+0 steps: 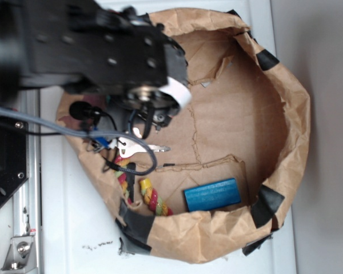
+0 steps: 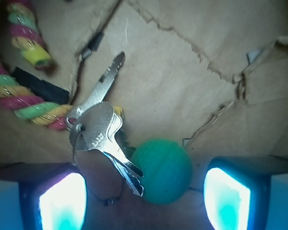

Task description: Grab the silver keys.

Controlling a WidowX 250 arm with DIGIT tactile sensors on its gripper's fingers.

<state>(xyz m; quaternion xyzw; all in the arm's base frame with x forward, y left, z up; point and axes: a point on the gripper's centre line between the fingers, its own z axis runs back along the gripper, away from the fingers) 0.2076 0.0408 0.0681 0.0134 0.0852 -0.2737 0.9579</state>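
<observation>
The silver keys (image 2: 102, 129) lie flat on the brown paper floor, several shiny blades fanned from a thin wire ring. In the exterior view the silver keys (image 1: 138, 148) show just below my arm. My gripper (image 2: 144, 201) is open. Its two pads glow at the bottom of the wrist view, one at each side. The lower key tips and a green ball (image 2: 162, 170) lie between the pads. The ball touches the keys on their right. Nothing is held.
A multicoloured rope toy (image 2: 24, 72) lies to the left of the keys; in the exterior view the rope toy (image 1: 151, 197) sits near the wall. A blue block (image 1: 212, 194) rests by the brown paper wall (image 1: 291, 131) that rings everything. A torn paper seam (image 2: 182, 43) crosses the floor.
</observation>
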